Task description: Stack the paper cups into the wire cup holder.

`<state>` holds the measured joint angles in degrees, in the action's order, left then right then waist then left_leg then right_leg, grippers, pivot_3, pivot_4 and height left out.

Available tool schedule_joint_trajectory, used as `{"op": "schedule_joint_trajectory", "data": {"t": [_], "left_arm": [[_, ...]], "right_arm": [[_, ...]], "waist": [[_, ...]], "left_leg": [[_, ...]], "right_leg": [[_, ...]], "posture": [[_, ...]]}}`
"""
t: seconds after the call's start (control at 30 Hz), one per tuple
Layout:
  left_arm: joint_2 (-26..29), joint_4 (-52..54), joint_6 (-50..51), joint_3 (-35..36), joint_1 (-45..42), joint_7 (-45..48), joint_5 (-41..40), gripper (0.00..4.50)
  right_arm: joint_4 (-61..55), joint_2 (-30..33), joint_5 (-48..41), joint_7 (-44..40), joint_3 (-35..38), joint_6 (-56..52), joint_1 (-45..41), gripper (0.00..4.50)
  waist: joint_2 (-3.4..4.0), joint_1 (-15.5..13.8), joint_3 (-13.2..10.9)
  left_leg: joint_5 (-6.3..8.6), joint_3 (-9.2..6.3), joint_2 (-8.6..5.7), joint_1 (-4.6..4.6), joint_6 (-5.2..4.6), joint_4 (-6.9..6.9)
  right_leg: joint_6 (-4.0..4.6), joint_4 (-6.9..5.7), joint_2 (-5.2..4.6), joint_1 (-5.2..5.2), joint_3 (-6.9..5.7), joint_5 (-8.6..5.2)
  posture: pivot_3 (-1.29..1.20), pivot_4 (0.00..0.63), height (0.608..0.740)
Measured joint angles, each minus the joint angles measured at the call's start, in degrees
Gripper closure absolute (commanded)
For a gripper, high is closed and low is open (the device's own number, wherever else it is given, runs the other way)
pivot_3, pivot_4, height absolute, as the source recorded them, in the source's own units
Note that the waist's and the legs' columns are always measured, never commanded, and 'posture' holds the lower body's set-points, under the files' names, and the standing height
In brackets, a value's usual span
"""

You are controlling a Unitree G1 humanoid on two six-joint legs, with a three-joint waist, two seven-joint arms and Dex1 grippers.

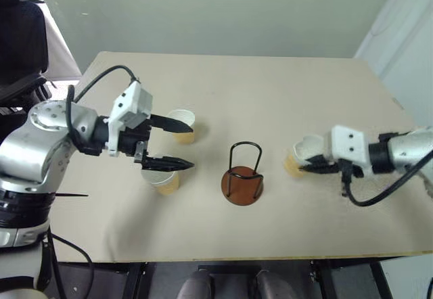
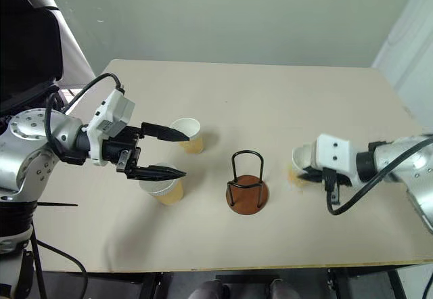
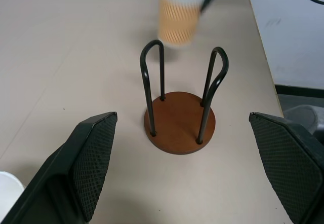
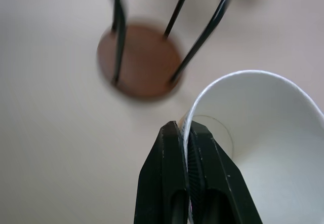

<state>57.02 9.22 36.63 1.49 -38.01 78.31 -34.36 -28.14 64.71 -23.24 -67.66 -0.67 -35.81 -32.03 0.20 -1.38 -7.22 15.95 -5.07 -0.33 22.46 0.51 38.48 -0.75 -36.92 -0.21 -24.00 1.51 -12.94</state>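
1. The wire cup holder (image 1: 242, 177) — a round reddish-brown disc base with thin black wire loops standing upright — sits near the middle of the pale beige bench (image 1: 270, 96), and no cup is in it yet.
2. To its right, the right pincer (image 4: 186, 143) is clamped on the rolled white rim of one tan-yellow tapered paper cup (image 1: 301, 155), one finger inside the wall and one outside. The cup looks to be just clear of the bench, though I cannot tell for certain.
3. To the holder's left stand the two other paper cups, both upright and mouth up: the far cup (image 1: 182, 125) and the near cup (image 1: 162, 179), a little apart from each other.
4. The left pincer (image 1: 174, 143) hovers above and between those two cups with its fingers wide apart, holding nothing, pointing toward the holder.
5. Step in hand, as I judge it: the first cup is gripped and about to be carried to the holder.
6. The next move calls for bringing that cup over the loops, keeping it upright and centred — then lowering it between the wires onto the disc without catching a loop.
7. No brand, label or writing can be read on the cups, holder or bench.
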Motion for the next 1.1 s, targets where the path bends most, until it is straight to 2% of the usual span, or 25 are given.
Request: {"op": "schedule_joint_trajectory", "data": {"t": [0.1,0.3,0.67,1.1], "left_arm": [[-0.06,-0.21,-0.04,-0.06,-0.07,0.02,0.03,0.0],[-1.03,-1.21,-0.5,-1.0,-1.76,0.31,0.66,0.0],[-1.98,-3.36,-1.54,-2.48,-3.56,1.53,1.94,0.0],[-1.92,-3.22,-1.46,-2.43,-3.37,1.31,2.02,0.0]], "right_arm": [[-1.89,0.08,-2.48,-0.43,0.25,-1.83,-7.58,4.46],[-6.39,-1.31,-4.23,-1.57,-3.73,-4.04,-15.21,4.46],[-8.96,-3.86,-3.3,-2.86,-10.76,-3.82,-17.24,4.46],[-8.13,-7.12,-0.49,-3.32,-13.68,-0.87,-16.02,4.46]], "waist": [[0.0,-0.01,0.0],[0.0,-0.04,0.0],[0.0,0.0,0.0],[0.0,0.01,0.0]], "left_leg": [[0.01,-0.03,0.01,0.01,-0.01,-0.01],[0.02,-0.04,0.01,0.04,-0.04,0.01],[0.03,-0.04,0.01,0.05,-0.05,0.01],[0.03,-0.04,0.01,0.05,-0.06,0.02]], "right_leg": [[0.01,0.02,0.01,0.0,-0.02,-0.01],[0.01,0.07,0.01,-0.01,-0.02,-0.01],[0.02,0.07,0.01,-0.04,-0.02,-0.01],[0.02,0.07,0.01,-0.04,-0.02,-0.01]], "posture": [[0.0,0.15,0.74],[0.0,0.15,0.74],[0.0,0.15,0.74],[0.0,0.15,0.74]]}}
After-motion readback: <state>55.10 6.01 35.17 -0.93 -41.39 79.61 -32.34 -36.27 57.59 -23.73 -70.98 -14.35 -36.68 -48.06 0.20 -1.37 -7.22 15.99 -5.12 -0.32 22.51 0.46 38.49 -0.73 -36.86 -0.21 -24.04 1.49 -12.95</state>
